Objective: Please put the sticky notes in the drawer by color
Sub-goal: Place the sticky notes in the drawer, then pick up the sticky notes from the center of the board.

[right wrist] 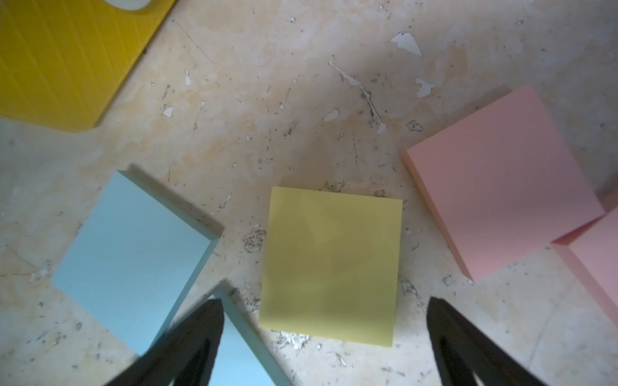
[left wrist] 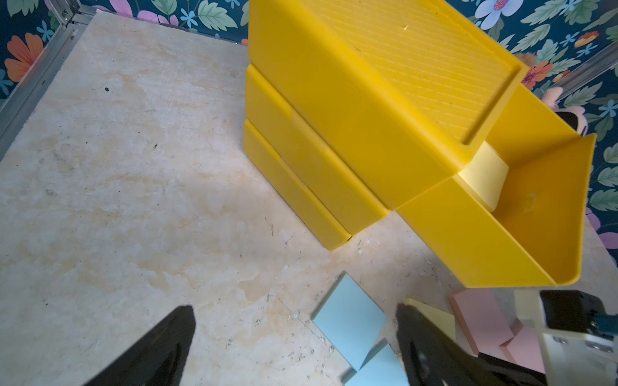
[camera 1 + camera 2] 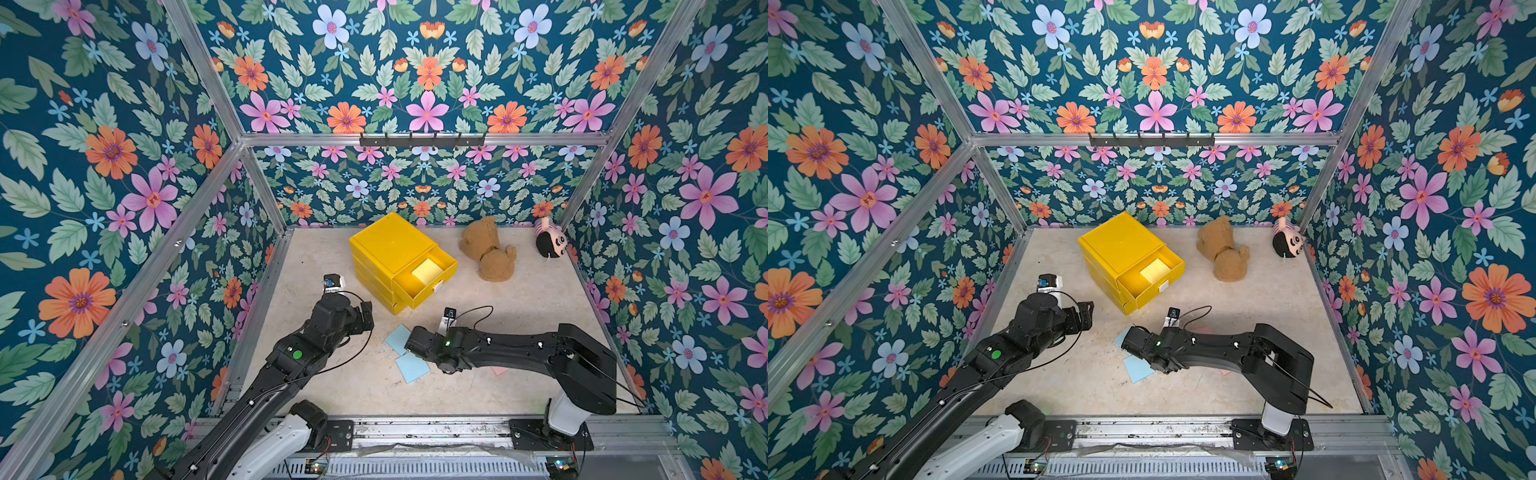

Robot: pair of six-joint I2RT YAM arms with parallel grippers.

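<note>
**Ana:** What do the top views hide?

**Ben:** The right arm (image 3: 519, 345) covers most of the loose notes. In both top views you get the far blue note (image 3: 398, 338), the near blue note (image 3: 411, 368) corner to corner with it, and only a pink sliver to their right.

**Ana:** And the right wrist view?

**Ben:** It shows what lies under that arm. The table's yellow note (image 1: 331, 264) is flat between the blue pair and the pink pair. The right gripper (image 1: 324, 302) hangs over it with its jaws spread wide to either side, holding nothing. The first pink note (image 1: 501, 180) touches the second pink note (image 1: 598, 254).

**Ana:** Where is the drawer cabinet (image 3: 386, 249)?

**Ben:** Far on the table (image 3: 540, 311), left of centre. Its top drawer (image 3: 419, 286) is pulled out towards the near right. The drawer's yellow note (image 3: 427, 270) lies inside.

**Ana:** The left gripper (image 2: 294, 310)?

**Ben:** Wide open and empty, near and left of the cabinet. Its wrist view shows the cabinet's side.

**Ana:** Counts?

**Ben:** Six notes: two blue, two pink, two yellow. Three stacked drawers, with one open. There are two toys at the far right, a teddy bear (image 3: 486, 249) and a doll (image 3: 548, 243), clear only from above.
</note>
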